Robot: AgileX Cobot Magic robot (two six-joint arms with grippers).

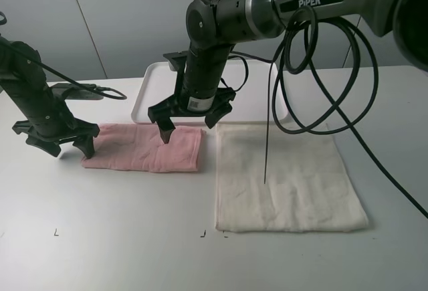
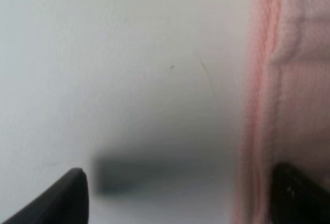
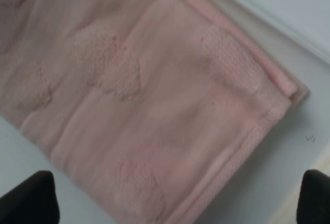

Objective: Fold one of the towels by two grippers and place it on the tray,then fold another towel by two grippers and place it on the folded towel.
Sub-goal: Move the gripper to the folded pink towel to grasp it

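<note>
We see the pink towel (image 1: 144,148) lying on the table (image 1: 120,251), folded into a long strip that runs left to right, with its layered edges showing in both wrist views. It sits just in front of the tray (image 1: 148,85), close to its near rim but not on it. The tray is at the far side of the table, partly hidden behind the right arm.

Our left gripper (image 1: 69,146) is low at the strip's left end, jaws spread wide and clamping nothing. In the left wrist view, one finger (image 2: 299,195) is over the towel's edge and the other is over bare table.

Our right gripper (image 1: 188,128) reaches across to the strip's right half, also spread wide with nothing between the fingers. One fingertip (image 1: 165,134) points down at the towel's surface; we cannot tell whether it touches. The other is near the strip's right far corner. The right wrist view looks straight down on that corner, with the pink cloth filling only part of the space between the two fingers.

The white towel (image 1: 287,180) lies spread flat to the right of the pink one, just beside it, with a thin strip of table between them. A black cable (image 1: 267,137) from the right arm hangs down over it.
</note>
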